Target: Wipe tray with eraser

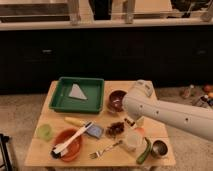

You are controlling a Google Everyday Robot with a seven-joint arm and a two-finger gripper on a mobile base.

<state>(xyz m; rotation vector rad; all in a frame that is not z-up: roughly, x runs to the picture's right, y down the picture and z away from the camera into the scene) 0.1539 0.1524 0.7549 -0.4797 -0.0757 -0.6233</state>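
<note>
The dark-green tray [60, 102] sits at the table's back left, with a grey triangular piece [77, 92] lying in it. The tan and black eraser does not show; my arm may be hiding it. My white arm [165, 112] reaches in from the right across the table's right half. My gripper [131, 121] is mostly hidden under the arm's end. It hangs low over the table's middle, right of the tray and just right of a brown bowl [117, 99].
An orange bowl [70, 145] with a brush stands front left, beside a blue-grey pad [94, 131], a yellow stick [75, 121] and a green cup [45, 132]. A fork [104, 150], a clear cup [131, 140], a cucumber [144, 151] and a metal cup [159, 148] lie front right.
</note>
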